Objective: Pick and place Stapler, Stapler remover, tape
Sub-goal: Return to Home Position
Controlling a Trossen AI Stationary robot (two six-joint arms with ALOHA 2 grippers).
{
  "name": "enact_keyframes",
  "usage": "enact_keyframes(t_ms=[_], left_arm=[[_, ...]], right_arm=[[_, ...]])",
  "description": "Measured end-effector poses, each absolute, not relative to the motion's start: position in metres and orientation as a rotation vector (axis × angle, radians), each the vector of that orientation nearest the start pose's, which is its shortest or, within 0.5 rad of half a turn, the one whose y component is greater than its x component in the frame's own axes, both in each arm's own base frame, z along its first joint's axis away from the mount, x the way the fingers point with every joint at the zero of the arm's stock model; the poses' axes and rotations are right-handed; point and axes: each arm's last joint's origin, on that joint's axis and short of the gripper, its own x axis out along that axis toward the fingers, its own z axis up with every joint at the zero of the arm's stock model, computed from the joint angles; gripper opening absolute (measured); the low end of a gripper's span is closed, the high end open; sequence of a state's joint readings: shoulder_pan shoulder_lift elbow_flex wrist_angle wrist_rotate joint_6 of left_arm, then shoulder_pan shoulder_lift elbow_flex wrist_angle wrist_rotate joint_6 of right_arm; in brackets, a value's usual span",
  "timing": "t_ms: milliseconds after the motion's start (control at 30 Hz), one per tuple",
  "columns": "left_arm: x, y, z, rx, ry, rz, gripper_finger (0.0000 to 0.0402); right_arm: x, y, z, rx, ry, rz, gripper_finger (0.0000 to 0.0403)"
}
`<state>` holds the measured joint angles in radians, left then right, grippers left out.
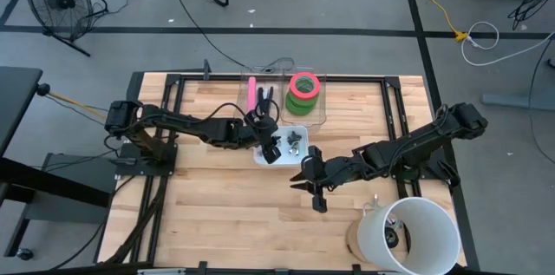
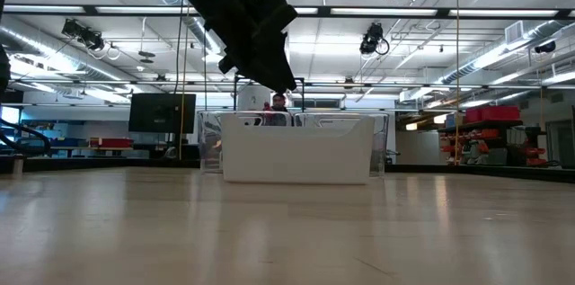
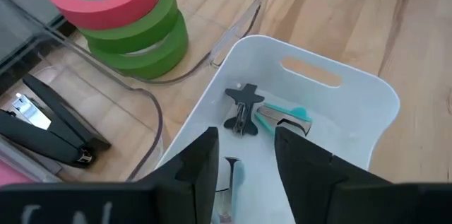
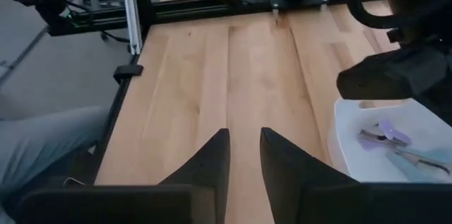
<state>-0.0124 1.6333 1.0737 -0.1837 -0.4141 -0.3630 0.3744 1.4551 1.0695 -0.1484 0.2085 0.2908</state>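
Now my left gripper hovers over white bin, jaws apart, empty; right gripper over table toward front edge, slightly parted, empty. Tape stacked in clear bin at far edge. Risk: pulling back low, I clip bin rim.

My left arm and right arm are black and jointed; left tool and right tool bear dark wedge-shaped fingers.
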Motion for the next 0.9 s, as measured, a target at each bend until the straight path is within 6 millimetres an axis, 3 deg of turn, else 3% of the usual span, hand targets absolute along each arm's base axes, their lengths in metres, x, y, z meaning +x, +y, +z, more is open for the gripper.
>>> enact_keyframes(t_ms=[167, 433, 533, 733, 833, 900], left_arm=[[0.346, 0.013, 0.224, -0.204, 0.657, 0.497, 0.0144], [0.342, 0.048, 0.224, -0.268, 0.659, 0.536, 0.0144], [0.337, 0.057, 0.234, -0.282, 0.625, 0.557, 0.0144], [0.312, 0.057, 0.278, -0.302, 0.478, 0.552, 0.0144], [0.286, 0.049, 0.297, -0.316, 0.317, 0.516, 0.0144], [0.268, 0.042, 0.299, -0.327, 0.213, 0.483, 0.0144]], right_arm=[[0.304, 0.11, 0.283, 0.148, 0.504, 0.102, 0.0082], [0.301, 0.106, 0.291, 0.16, 0.472, 0.099, 0.0082], [0.295, 0.103, 0.301, 0.169, 0.441, 0.105, 0.0082], [0.277, 0.101, 0.326, 0.194, 0.35, 0.133, 0.0082], [0.27, 0.1, 0.336, 0.206, 0.31, 0.146, 0.0082], [0.265, 0.098, 0.342, 0.212, 0.291, 0.147, 0.0082]])
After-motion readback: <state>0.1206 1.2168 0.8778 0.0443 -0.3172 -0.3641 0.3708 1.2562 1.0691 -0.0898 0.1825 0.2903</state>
